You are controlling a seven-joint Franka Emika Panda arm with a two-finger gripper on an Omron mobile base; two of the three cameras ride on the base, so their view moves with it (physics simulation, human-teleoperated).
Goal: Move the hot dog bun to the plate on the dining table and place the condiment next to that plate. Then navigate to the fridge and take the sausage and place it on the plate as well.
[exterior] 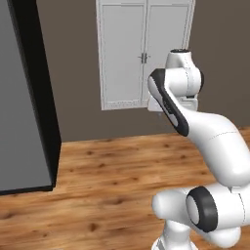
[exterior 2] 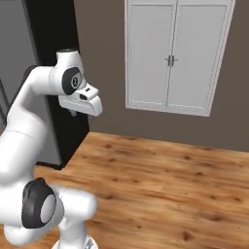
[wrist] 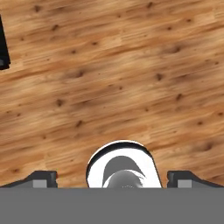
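Observation:
A tall grey fridge with a black side stands at the left, and its dark edge rises behind my arm. My gripper points down at the bare wooden floor. It is open, its two dark fingertips far apart with nothing between them. In the right base view the hand hangs high beside the fridge's black side. The hot dog bun, the plate, the dining table, the condiment and the sausage are out of view.
White panelled double doors are shut in the brown back wall, also seen to the right. Wooden floor spreads between me and the wall. A dark corner of the fridge base shows below the hand.

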